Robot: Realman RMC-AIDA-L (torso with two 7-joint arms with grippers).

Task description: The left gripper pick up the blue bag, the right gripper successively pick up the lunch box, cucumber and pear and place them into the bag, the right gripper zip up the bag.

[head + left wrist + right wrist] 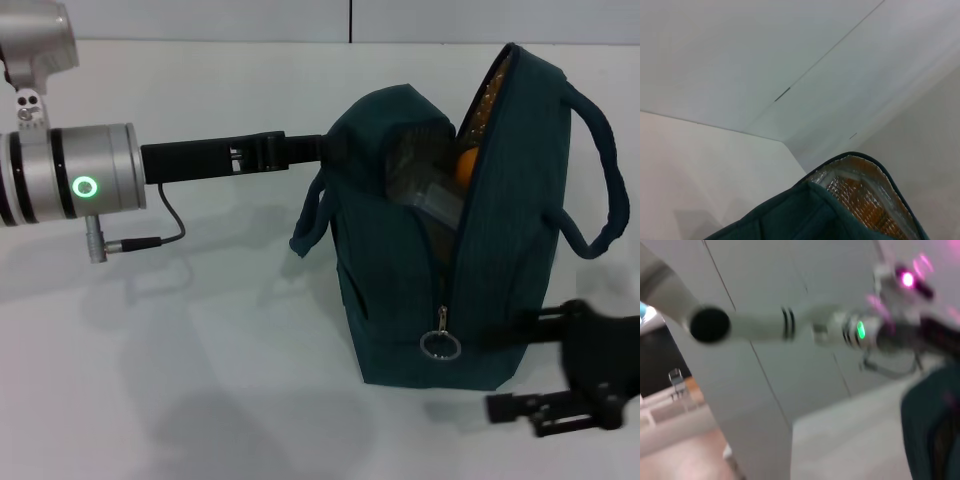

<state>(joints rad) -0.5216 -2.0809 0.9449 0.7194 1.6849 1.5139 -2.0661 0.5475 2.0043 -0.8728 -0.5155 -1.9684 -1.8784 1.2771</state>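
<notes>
Packing's done; your silver-wristed left gripper (318,148) pinches the teal fabric bag (400,310). Next, bring the lower-right all-black right gripper (510,405), fingers unclear, to the metal ring pull (439,345).

White table (200,400) fills the head view, w/ soft grey shadows on it; behind it a pale wall (200,20) w/ one dark vertical seam (351,20); left wrist view shows plain white panels (740,60) meeting at thin seams; right wrist view, blurred, shows grey-white wall panels (790,280), a light brownish floor (680,455), and perhaps a chair (676,382) near a dark area.
</notes>
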